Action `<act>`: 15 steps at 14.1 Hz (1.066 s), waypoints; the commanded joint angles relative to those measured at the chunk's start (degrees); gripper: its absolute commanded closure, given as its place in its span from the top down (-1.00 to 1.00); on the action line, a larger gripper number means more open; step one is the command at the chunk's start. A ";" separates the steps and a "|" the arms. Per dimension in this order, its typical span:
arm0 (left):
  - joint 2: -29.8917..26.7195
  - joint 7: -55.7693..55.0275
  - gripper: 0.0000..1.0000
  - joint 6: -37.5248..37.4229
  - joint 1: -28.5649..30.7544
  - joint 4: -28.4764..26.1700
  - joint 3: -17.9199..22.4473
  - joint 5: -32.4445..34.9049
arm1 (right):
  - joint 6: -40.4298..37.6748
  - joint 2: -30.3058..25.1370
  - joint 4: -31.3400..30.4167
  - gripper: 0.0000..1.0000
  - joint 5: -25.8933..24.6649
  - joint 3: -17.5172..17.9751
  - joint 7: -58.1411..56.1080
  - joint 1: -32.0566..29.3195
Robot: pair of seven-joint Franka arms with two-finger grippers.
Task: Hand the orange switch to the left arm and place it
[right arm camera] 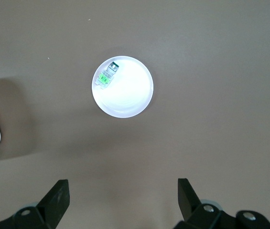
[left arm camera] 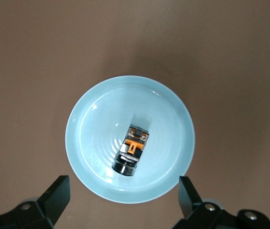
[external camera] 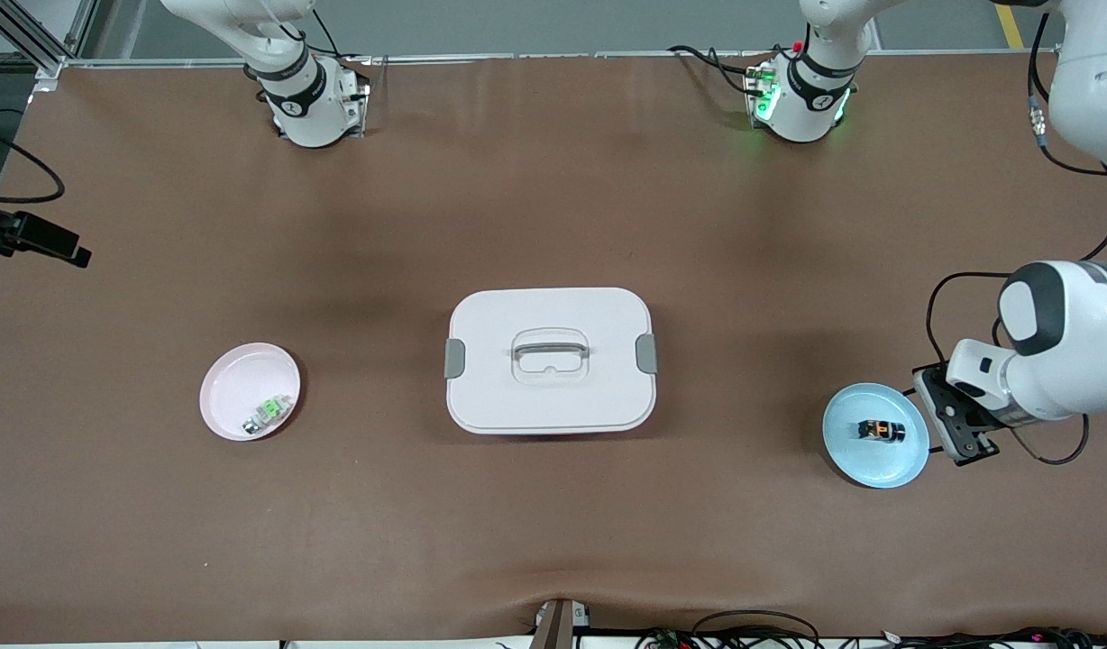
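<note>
Orange switch lying in the blue plate, my left tool wide open beside it.

The orange switch (left arm camera: 132, 151) lies on its side in the blue plate (external camera: 878, 470) near the surface's left-arm end, well apart from the box (external camera: 550, 360) at the centre. My left tool (external camera: 959, 431) hangs empty over the plate's rim. My right tool (right arm camera: 123, 202), wide and empty, waits high above the pink plate (external camera: 233, 397). I'd judge it best to centre over the switch's narrow sides, then descend straight.

- The box (external camera: 551, 360) stands mid-table between the pink plate (external camera: 233, 401) and blue plate (external camera: 887, 460).
- Bare brown table (external camera: 553, 541) lies around it on every side.
</note>
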 commanded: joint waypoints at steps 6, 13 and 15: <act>-9.85 -34.63 1.00 -12.29 0.00 1.31 -6.06 0.60 | 2.83 -3.47 -3.70 1.00 0.37 0.82 -0.12 -0.44; -13.37 -60.58 1.00 -16.96 -0.26 2.72 -10.63 1.30 | 4.33 -4.61 -4.05 1.00 0.45 0.91 0.40 0.09; -14.42 -67.59 1.00 -17.32 -0.35 2.64 -11.68 1.21 | 2.83 -4.62 -3.79 1.00 0.45 0.91 0.32 0.09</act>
